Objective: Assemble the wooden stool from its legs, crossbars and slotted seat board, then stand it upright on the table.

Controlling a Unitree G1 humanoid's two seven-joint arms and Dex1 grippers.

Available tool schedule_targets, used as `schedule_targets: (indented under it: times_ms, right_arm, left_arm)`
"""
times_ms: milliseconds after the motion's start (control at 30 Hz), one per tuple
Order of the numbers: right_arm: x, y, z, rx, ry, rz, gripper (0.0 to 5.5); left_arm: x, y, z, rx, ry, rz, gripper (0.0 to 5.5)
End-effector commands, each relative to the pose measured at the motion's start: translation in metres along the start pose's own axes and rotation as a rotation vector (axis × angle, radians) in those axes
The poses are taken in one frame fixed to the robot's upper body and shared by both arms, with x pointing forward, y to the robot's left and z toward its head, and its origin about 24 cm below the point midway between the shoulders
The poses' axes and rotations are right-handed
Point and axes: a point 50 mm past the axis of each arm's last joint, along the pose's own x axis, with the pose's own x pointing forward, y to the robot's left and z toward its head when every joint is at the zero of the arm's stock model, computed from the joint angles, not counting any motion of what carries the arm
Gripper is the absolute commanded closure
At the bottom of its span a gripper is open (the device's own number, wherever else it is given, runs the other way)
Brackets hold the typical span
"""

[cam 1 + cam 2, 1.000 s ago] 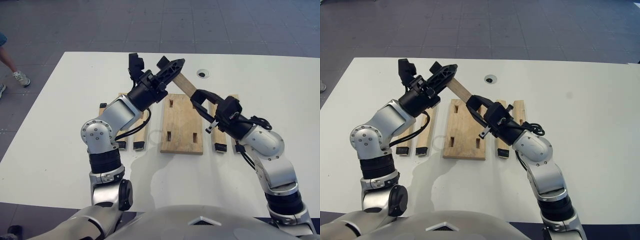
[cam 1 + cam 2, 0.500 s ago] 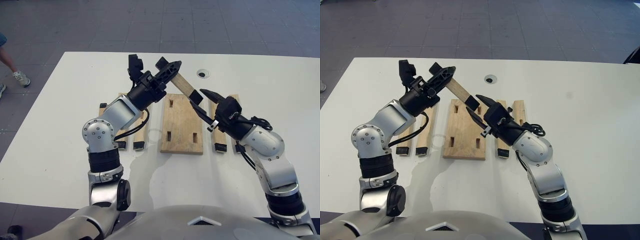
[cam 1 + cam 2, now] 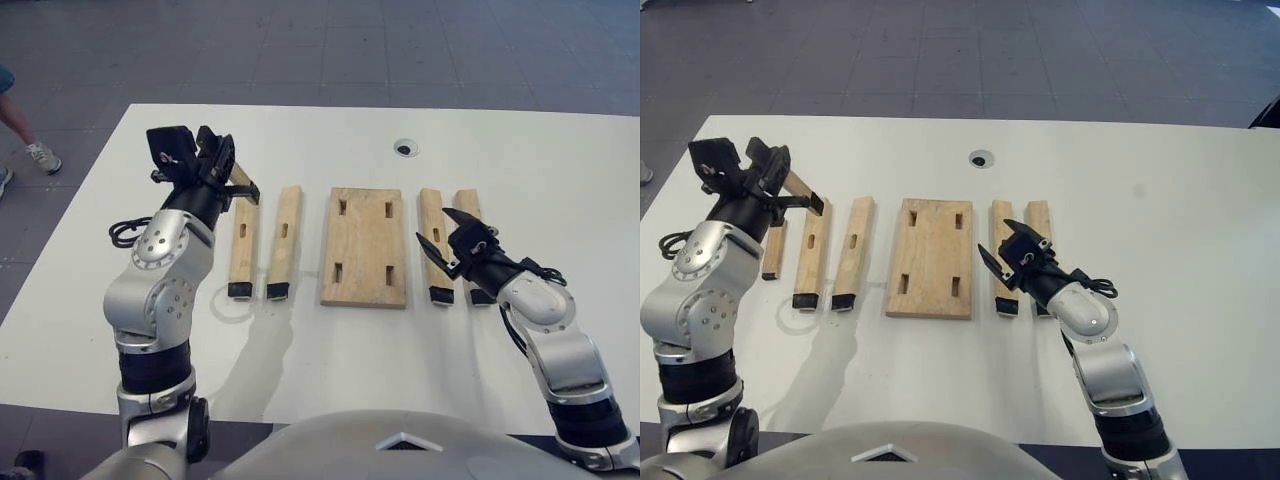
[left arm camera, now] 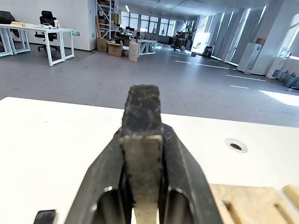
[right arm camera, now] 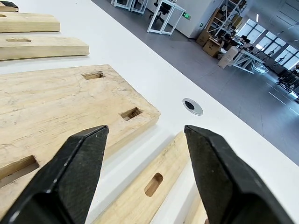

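My left gripper (image 3: 222,178) is shut on a short wooden crossbar whose black-capped end (image 3: 812,203) sticks out toward the table's middle. It holds the bar above the table's left side, beyond two slotted legs (image 3: 243,245) (image 3: 283,243). In the left wrist view the fingers (image 4: 105,186) pinch the bar (image 4: 141,126) from both sides. The slotted seat board (image 3: 364,245) lies flat at the centre. Two more legs (image 3: 433,245) (image 3: 467,235) lie to its right. My right gripper (image 3: 436,228) hovers open and empty over those right legs, between seat board (image 5: 60,102) and leg (image 5: 149,186).
Another short wooden piece (image 3: 773,250) lies on the table at the far left, under my left arm. A round cable hole (image 3: 405,149) sits in the white tabletop (image 3: 520,160) behind the seat board. The table's front and right parts are bare.
My right gripper let go of the crossbar, opened and drew back down over the right legs. My left arm swung the crossbar from above the seat board to the table's left side.
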Motion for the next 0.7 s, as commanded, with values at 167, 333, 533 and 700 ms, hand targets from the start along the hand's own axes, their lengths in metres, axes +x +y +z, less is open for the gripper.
schedule_targets:
  times_ms: [167,333,533,700]
  right_arm:
    - [-0.002,0.000,-0.007,0.033,0.073,-0.081,2.50]
    - [-0.005,0.005,-0.006,0.047,0.079,-0.092,2.50]
    - [-0.005,0.004,-0.004,0.048,0.074,-0.084,2.50]
    - [-0.005,0.004,-0.004,0.046,0.073,-0.078,2.50]
  left_arm:
    - [-0.005,0.025,-0.027,0.001,0.065,0.143,5.07]
    - [0.000,0.024,-0.040,0.003,0.093,0.126,5.07]
    - [0.004,0.026,-0.048,0.018,0.105,0.126,5.07]
    - [0.005,0.029,-0.049,0.026,0.098,0.126,5.07]
